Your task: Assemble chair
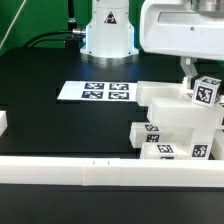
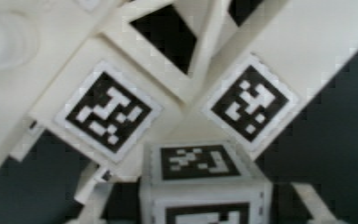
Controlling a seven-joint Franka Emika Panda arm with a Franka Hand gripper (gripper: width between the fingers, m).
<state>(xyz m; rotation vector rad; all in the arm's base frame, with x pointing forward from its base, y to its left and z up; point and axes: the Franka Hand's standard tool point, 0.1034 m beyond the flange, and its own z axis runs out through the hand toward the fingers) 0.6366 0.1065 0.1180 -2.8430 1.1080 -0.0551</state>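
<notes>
Tool [image 1: 197, 80] looks clamped on a short white tagged plastic post [image 1: 207, 93], right above the white blocky chair parts [image 1: 170, 128] bunched on the black desk [image 1: 60, 125] at the exterior view's right. About to release it I'd guess, post not seated yet.

Black table [image 1: 60, 120], marker board [image 1: 97, 91] lying flat on it, long white border rail [image 1: 60, 170] in the foreground
</notes>
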